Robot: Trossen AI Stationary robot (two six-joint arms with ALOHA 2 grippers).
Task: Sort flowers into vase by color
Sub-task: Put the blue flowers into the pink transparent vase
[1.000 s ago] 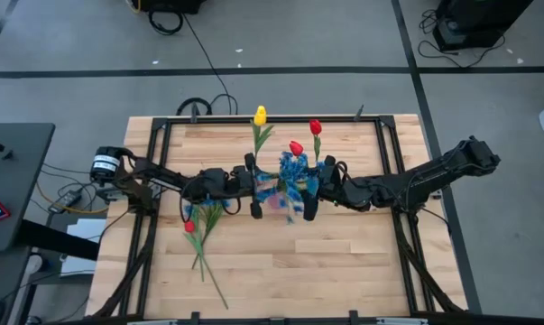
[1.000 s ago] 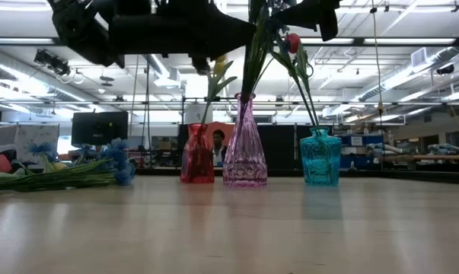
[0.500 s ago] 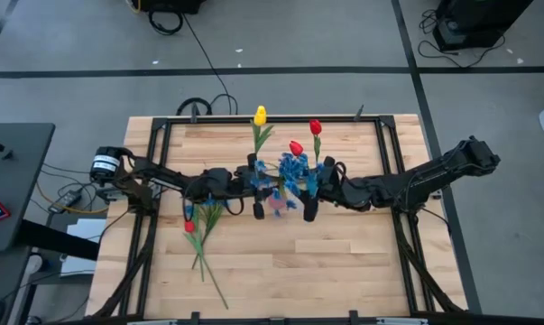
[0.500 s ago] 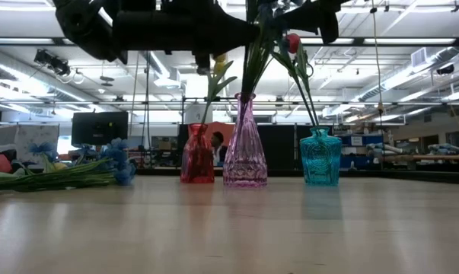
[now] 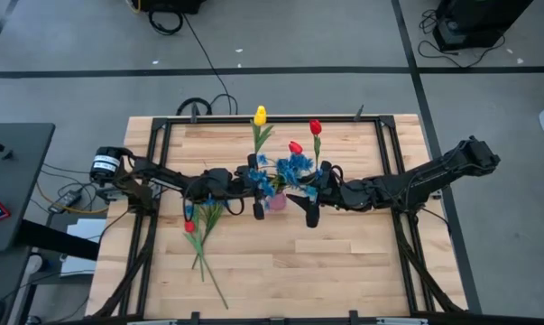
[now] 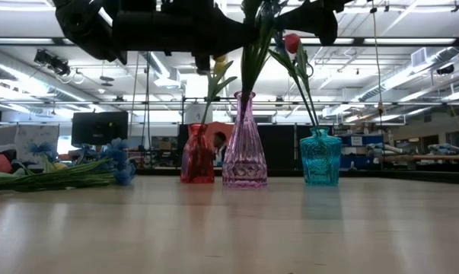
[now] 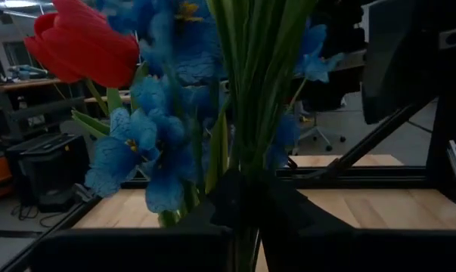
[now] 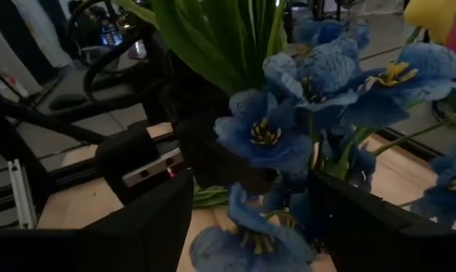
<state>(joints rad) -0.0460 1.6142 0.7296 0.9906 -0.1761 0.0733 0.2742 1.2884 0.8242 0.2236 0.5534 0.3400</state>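
While left claw [image 5: 258, 187] pinches blue flowers [image 5: 294, 168], pink vase [image 5: 277, 201] in plain view.

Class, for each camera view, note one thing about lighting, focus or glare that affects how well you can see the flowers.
Low view: bright ceiling lights backlight the arms into silhouettes above the pink vase. Left wrist view: the blue blossoms sit close and soft, the red tulip vivid. Right wrist view: near petals blur. High view: even light, no glare.

left gripper [image 5: 256, 192]: jaws closed | right gripper [image 5: 309, 200]: jaws apart
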